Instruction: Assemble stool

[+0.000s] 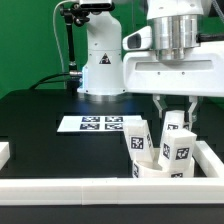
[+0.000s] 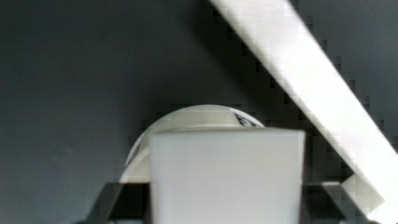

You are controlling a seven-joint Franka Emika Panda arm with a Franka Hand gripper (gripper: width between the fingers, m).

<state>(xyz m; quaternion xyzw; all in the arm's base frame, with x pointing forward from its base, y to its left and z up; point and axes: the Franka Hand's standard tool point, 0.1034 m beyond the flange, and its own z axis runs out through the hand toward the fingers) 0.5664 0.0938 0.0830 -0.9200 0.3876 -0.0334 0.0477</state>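
Gripper (image 1: 176, 108) closed on an upright white leg (image 1: 175, 125); round seat (image 1: 160, 170) below, two other legs (image 1: 137, 140) standing on it; border rail (image 1: 212, 155) beside.

exterior view low, frontal, facing the arm; wrist view close above the shared stool leg (image 1: 178, 131) (image 2: 222, 180)

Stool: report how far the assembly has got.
Done: two legs stand upright on the round seat near the corner of the border rails. In hand: the gripper is shut on a third leg above the seat. Left: seating that leg; whether more remain, I cannot tell.
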